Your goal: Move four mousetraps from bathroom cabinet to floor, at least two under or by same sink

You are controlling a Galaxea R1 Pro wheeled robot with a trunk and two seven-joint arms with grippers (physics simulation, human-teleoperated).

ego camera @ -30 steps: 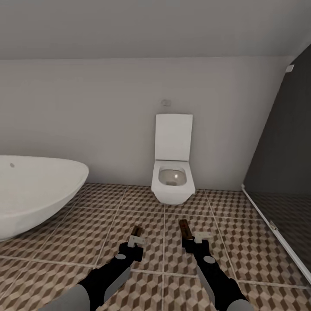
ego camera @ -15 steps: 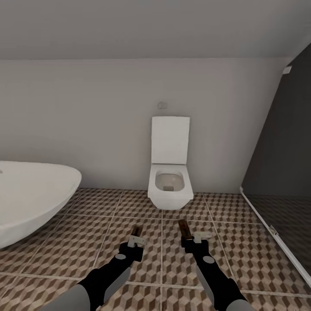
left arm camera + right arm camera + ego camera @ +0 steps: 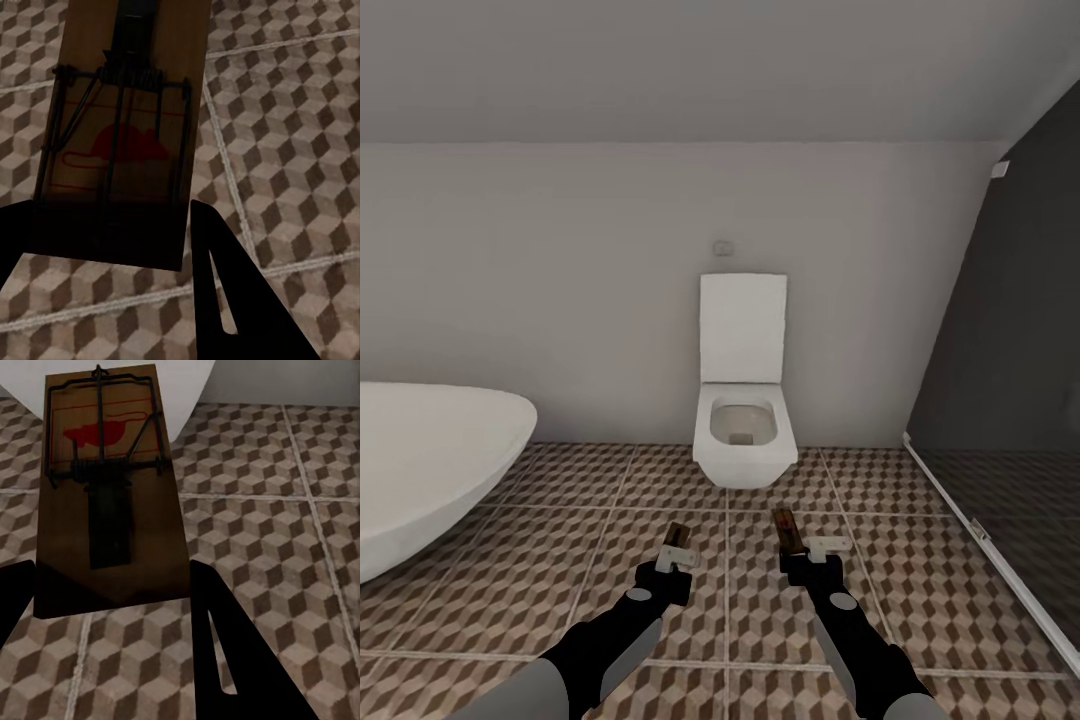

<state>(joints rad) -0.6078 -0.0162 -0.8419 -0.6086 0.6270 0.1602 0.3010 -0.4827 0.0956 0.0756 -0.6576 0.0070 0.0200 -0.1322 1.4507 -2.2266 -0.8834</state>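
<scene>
My left gripper (image 3: 676, 556) pinches one mousetrap (image 3: 677, 537); my right gripper (image 3: 805, 551) pinches another mousetrap (image 3: 788, 529). The bathtub (image 3: 430, 460) is cut off at the frame's left edge.

Open tiled bathroom floor (image 3: 610, 560) is seen ahead of and beneath both arms, unobstructed up to the toilet (image 3: 742, 440). Passage is bounded leftward by the bathtub (image 3: 430, 460), rightward by the dark glass partition (image 3: 1010, 420), and straight ahead by the wall (image 3: 560, 290).
</scene>
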